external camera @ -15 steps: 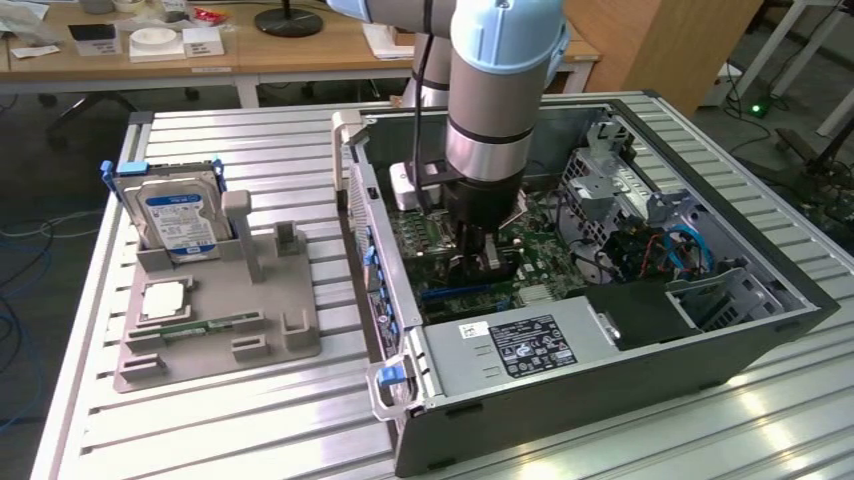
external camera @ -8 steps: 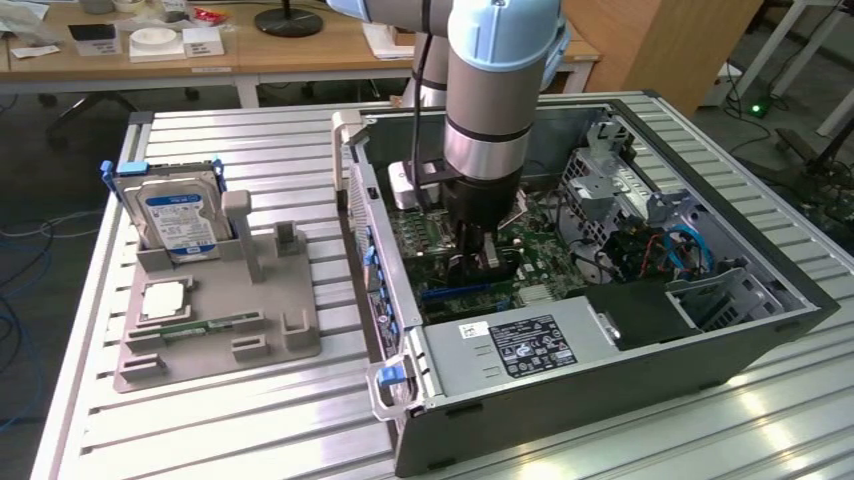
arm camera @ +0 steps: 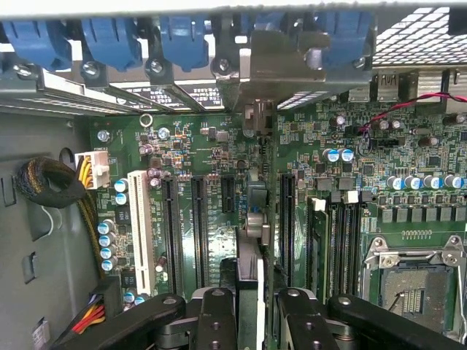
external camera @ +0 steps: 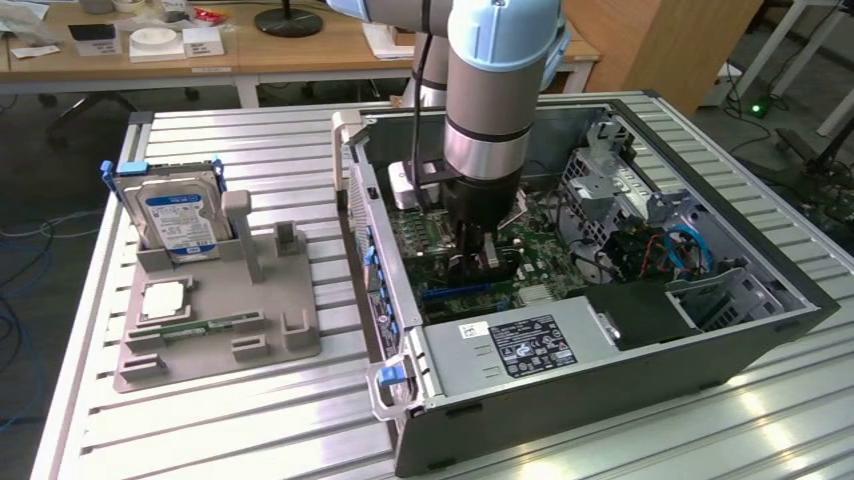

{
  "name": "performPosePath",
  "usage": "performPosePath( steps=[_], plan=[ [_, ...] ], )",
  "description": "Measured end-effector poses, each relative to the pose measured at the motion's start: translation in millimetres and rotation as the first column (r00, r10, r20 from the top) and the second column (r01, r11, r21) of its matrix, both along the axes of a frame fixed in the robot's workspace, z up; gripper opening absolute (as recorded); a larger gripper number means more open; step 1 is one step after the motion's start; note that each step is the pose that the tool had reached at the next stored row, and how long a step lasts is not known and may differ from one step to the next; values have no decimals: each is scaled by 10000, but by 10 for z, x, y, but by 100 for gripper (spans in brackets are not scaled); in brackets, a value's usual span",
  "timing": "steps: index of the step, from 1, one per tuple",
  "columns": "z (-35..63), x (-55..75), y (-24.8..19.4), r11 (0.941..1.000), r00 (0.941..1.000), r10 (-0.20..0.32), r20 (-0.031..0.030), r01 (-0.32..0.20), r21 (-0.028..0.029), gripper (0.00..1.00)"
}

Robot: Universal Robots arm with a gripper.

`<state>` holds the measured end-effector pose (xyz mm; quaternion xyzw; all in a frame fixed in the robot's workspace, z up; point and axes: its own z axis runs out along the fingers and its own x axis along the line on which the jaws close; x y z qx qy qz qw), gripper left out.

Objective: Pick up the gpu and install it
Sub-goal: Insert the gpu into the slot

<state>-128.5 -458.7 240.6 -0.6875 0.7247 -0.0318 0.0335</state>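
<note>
Slatted metal table, open computer case. Gripper hung over the motherboard, jaws clamped on the gpu. Card seen edge-on, its face hidden.

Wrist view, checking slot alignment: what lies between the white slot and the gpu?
Two long black slots and one short slot separate white slot from gpu in the wrist view.

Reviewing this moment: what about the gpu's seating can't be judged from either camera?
- Wrist view: the gpu is seen edge-on in the gripper; its own body hides whether the connector is in the motherboard slot.
- Exterior view: the arm covers the card and the slot below it.
- Wrist view: where the bracket meets the case's rear wall is shadowed; contact unclear.
</note>
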Motion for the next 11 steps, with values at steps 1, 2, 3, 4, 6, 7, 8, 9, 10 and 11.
performPosePath(
  steps=[1, 2, 3, 4, 6, 7, 8, 9, 10, 11],
  plan=[
    [0, 0, 0, 10000, 10000, 0, 0, 0, 1, 27],
    [0, -1, 0, 10000, 10000, -1, 12, 1, 1, 27],
    [0, -5, 1, 10000, 10000, -3, 33, 3, -1, 27],
    [1, -7, 0, 10000, 10000, -2, 57, 2, -1, 27],
    [0, -9, 0, 10000, 9999, 0, 109, 0, 1, 27],
    [0, -11, 0, 10000, 9999, 0, 126, 0, 0, 27],
    [0, -14, 0, 10000, 9999, 0, 136, 0, 1, 27],
    [0, -19, 0, 10000, 9999, 0, 140, 0, 0, 27],
    [-1, -23, 0, 10000, 9999, 0, 141, 0, 1, 27],
    [0, -27, 0, 10000, 9999, 0, 142, 0, 1, 27]
  ],
)
